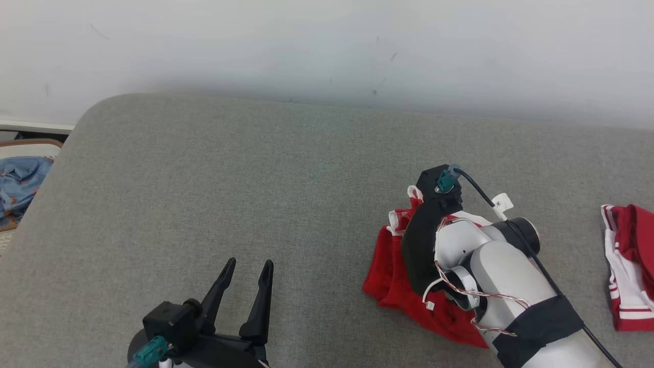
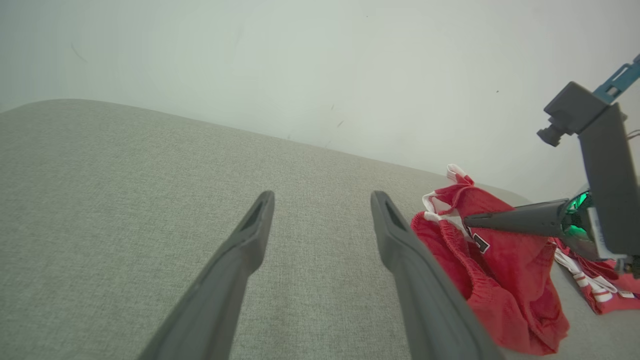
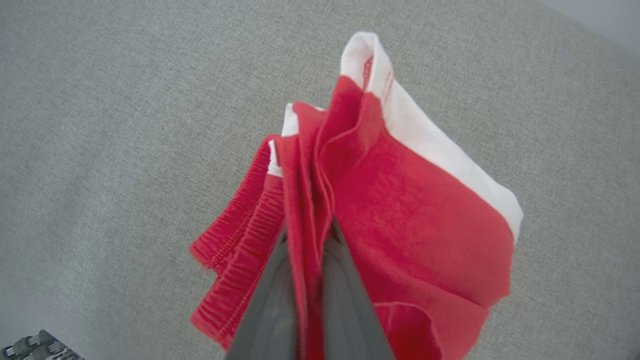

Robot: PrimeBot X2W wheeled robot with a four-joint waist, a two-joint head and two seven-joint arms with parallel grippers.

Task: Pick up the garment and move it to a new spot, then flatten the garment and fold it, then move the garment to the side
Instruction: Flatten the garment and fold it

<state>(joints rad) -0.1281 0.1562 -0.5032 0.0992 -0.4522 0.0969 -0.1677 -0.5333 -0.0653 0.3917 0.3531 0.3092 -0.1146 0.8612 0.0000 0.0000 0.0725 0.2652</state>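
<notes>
Head view, from the left: a crumpled blue cloth (image 1: 18, 184) lies beyond the rounded corner of the cushion (image 1: 255, 179), a broad pad of coarse grey weave under a pale, scuffed wall (image 1: 306, 46). At the lower left my left jaws stand wide and hold nothing, their two long, dark, tapering fingers (image 1: 263, 296) above bare weave.

Right of the middle sits the garment (image 1: 393, 276), a rumpled heap of red mesh-like knit with white edging, well apart from my left jaws. My right arm (image 1: 511, 276), smooth white shell with a black band and thin twisted wires, covers its right half. At the far right edge a second piece (image 1: 628, 266), red with white stripes, lies apart.

Left wrist view: the garment's (image 2: 500, 280) top folds are drawn up to a dark finger (image 2: 515, 220) while its lower part rests on the cushion.

Right wrist view: my right jaws are closed on a bunch of red folds between the fingers (image 3: 270, 310). A ribbed elastic waistband (image 3: 240, 235) hangs to the left and a white hem (image 3: 440, 145) runs along the right.
</notes>
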